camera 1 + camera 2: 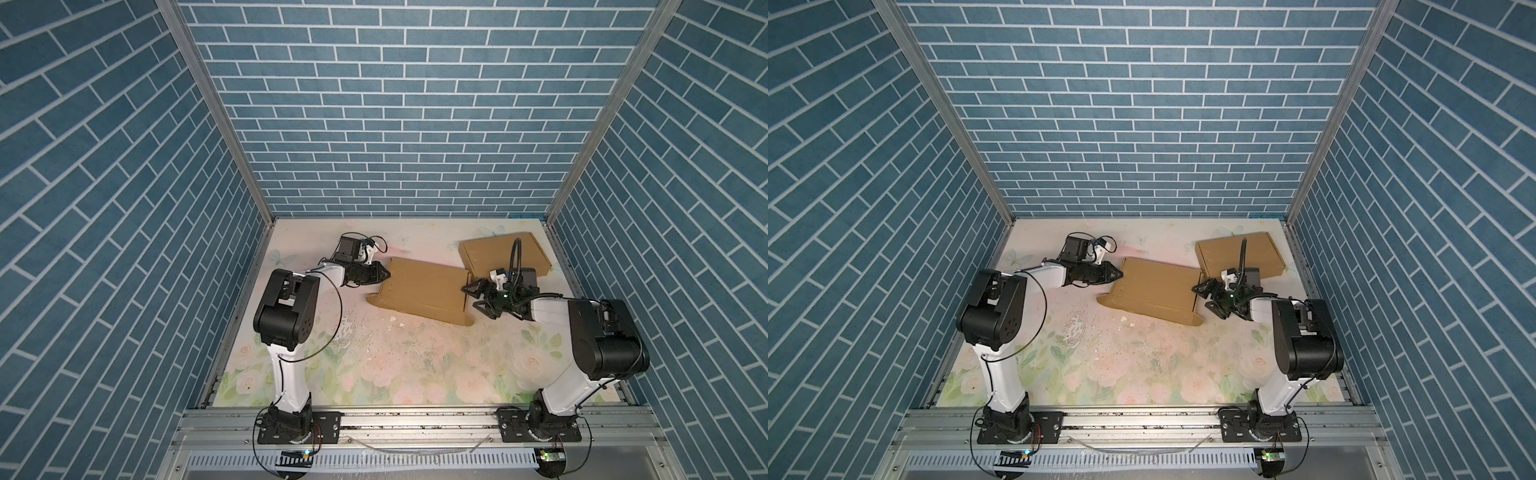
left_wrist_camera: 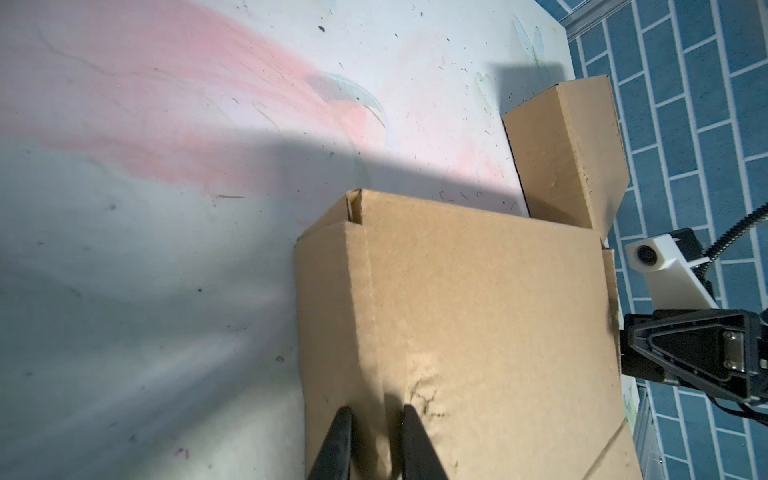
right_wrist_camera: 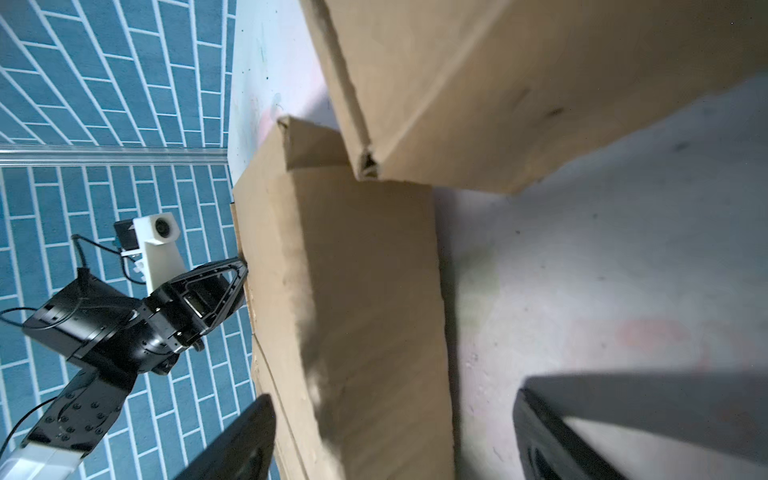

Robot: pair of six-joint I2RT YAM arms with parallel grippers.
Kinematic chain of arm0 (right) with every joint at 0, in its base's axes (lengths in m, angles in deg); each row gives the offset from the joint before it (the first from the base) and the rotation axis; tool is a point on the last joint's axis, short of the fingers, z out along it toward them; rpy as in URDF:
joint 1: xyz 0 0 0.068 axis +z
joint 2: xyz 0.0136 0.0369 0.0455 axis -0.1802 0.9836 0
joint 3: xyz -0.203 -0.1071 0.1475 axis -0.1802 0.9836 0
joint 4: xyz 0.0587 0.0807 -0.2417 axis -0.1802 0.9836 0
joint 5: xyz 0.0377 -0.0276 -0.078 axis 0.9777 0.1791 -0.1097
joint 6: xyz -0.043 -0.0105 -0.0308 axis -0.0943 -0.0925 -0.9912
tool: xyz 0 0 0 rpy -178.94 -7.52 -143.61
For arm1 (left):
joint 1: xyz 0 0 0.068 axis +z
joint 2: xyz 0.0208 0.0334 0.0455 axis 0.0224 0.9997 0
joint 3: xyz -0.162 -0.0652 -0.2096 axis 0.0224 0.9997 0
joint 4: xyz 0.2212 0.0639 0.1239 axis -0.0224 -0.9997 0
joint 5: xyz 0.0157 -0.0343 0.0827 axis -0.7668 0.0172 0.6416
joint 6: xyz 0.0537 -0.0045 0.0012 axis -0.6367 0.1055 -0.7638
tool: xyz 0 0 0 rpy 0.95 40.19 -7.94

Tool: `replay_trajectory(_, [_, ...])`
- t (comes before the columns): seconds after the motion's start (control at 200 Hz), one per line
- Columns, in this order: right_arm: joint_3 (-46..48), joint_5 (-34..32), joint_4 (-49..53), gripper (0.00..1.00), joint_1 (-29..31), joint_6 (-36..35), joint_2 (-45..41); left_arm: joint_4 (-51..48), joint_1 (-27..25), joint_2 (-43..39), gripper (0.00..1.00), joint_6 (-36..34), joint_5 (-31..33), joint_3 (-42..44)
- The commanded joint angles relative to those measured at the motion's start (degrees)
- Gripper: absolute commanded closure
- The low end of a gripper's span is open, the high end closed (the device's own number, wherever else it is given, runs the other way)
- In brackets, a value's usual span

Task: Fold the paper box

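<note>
The paper box is a flat brown cardboard piece lying mid-table, with a raised flap along its near edge. My left gripper is at the box's left end. In the left wrist view its fingers stand nearly together with a ridge of the box pinched between them. My right gripper is open wide at the box's right end. In the right wrist view its fingers straddle the end wall of the box without pressing on it.
A second brown cardboard box lies closed at the back right, close behind my right arm. The floral table mat carries small white scraps. Blue brick walls enclose three sides, and a metal rail runs along the front.
</note>
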Motion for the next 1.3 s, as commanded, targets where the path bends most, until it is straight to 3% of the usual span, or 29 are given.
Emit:
replay_trajectory(0.0, [1.59, 1.53, -2.56, 0.10, 0.27, 3.89, 1.39, -9.82, 2.73, 4.54, 0.80, -2.90, 0.35, 0.18])
replay_trajectory(0.32, [-0.03, 0.29, -6.89, 0.10, 5.16, 8.30, 2.93, -10.58, 5.08, 6.08, 0.80, -2.24, -2.16, -1.01])
replay_trajectory(0.44, [-0.90, -1.73, -12.05, 0.16, 8.11, 12.23, 4.59, -9.70, 5.06, 6.31, 0.79, -1.56, -2.07, -0.58])
replay_trajectory(0.595, [0.90, -3.21, -26.03, 0.28, 10.12, 21.08, 7.32, -7.36, 5.06, 5.28, 0.74, 0.09, -2.21, 0.36])
replay_trajectory(0.755, [2.49, -3.67, -33.05, 0.42, 10.28, 28.58, 8.41, -5.03, 5.19, 0.51, 0.58, 0.86, -1.71, 1.50])
replay_trajectory(0.875, [2.80, -4.11, -32.10, 0.45, 10.17, 31.44, 6.64, -2.51, 6.47, -6.12, 0.44, 1.29, -0.51, 3.36])
replay_trajectory(0.995, [2.46, -3.67, -31.90, 0.49, 10.00, 35.38, 5.22, -5.95, 7.86, -14.66, 0.32, -2.61, 5.14, 3.12])
replay_trajectory(1.055, [2.00, -3.31, -31.08, 0.50, 9.99, 37.00, 4.39, -8.43, 7.87, -19.49, 0.20, -5.98, 9.85, 2.61])
replay_trajectory(1.11, [1.77, -3.24, -30.26, 0.52, 10.01, 38.71, 3.52, -9.33, 7.87, -24.08, 0.01, -8.91, 14.43, 2.65])
replay_trajectory(1.215, [1.83, -2.40, -29.97, 0.55, 10.03, 42.96, 2.10, -5.25, 8.19, -33.79, 0.00, -13.02, 22.30, 6.37])
replay_trajectory(1.295, [1.74, -1.09, -29.73, 0.58, 10.00, 46.01, 1.10, 2.51, 10.28, -40.43, 0.00, -13.39, 21.02, 12.32])
